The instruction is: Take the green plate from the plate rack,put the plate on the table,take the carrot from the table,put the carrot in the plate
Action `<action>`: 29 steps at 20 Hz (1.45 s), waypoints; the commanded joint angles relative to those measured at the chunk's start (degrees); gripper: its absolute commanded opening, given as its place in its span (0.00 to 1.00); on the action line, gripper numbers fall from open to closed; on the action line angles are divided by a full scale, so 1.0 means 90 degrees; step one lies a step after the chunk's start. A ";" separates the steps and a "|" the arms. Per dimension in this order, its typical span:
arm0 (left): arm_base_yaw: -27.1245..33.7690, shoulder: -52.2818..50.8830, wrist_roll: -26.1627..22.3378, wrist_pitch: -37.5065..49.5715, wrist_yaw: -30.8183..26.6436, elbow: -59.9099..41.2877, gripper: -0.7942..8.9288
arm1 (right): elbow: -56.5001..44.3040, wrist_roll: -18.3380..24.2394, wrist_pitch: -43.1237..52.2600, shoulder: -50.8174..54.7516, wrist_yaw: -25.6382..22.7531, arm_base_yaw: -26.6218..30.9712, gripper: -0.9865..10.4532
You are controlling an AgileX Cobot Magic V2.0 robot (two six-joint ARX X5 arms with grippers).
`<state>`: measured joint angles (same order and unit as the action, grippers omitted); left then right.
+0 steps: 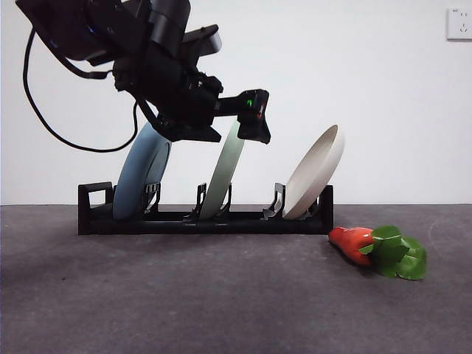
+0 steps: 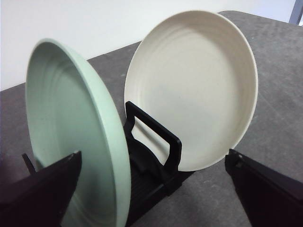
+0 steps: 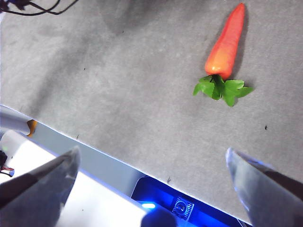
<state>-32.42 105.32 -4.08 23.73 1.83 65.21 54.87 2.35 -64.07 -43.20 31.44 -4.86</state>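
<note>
The left gripper (image 1: 253, 118) hangs with jaws spread at the top rim of the pale sage-green round plate (image 2: 71, 137), which stands upright in the middle slot of the long black pronged rack (image 1: 206, 218). Right gripper (image 3: 151, 189) is spread wide too, above the dark grey felt table (image 3: 118, 85), and the stubby orange toy carrot with green leaves (image 1: 369, 248) lies just beside the rack's end.

Arm casing: matte black throughout — blocky housings are stacked along the arm in the front view.
Cable: a black cable is looped in a wide arc off the arm's rear.
Left gripper (image 1: 254, 122): a black block is seen in the front view, marked by a small green light and a red spot.
Left jaws: two flat, black, wedge-shaped plates.
Right gripper (image 3: 151, 177): pale, glossy jaw faces are shown — grey-white in tone.
</note>
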 commanded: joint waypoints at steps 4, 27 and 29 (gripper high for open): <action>-0.0022 0.0141 -0.0070 0.0126 -0.0024 -0.0024 0.28 | 0.0012 -0.0041 0.0012 0.0007 -0.0002 -0.0010 0.66; 0.0192 -0.0294 0.0000 0.0549 0.0163 -0.0024 0.07 | 0.0012 -0.0041 0.0010 0.0010 0.0000 -0.0010 0.66; 0.0185 -0.0602 0.0000 0.0517 0.0182 -0.0024 0.07 | 0.0012 -0.0039 0.0010 0.0010 0.0000 -0.0010 0.66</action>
<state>-31.14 100.75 -3.01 26.68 4.29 65.14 54.87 2.33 -64.07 -43.20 31.44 -4.86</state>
